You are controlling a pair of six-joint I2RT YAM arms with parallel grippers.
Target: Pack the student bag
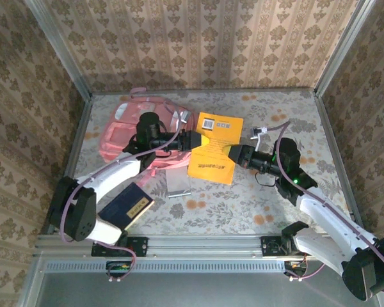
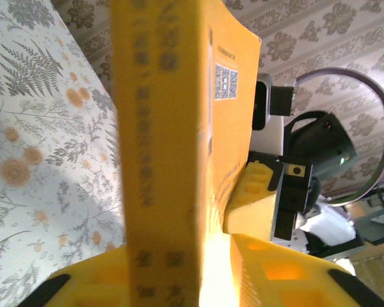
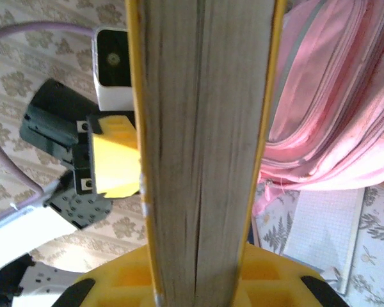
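I have the left tool (image 1: 194, 140) open around and the right tool (image 1: 235, 154) clamped on one yellow book (image 1: 212, 153), held up just right of the bag (image 1: 121, 131). I judge nothing is packed yet: a blue book (image 1: 128, 206) and a notepad (image 1: 178, 183) lie on the bench (image 1: 294, 128), nearer me than the bag.

Yellow book (image 1: 214, 150) mid-table, with the left gripper (image 1: 193, 139) open around its left edge, and gripped at its right edge by the right gripper (image 1: 234, 155). Bag (image 1: 125, 131) lies toward the far-left corner of the table (image 1: 262, 204), partly under the left arm. Blue book (image 1: 127, 206) near the near-left corner. Pale pad (image 1: 178, 183) just nearside of the yellow book.
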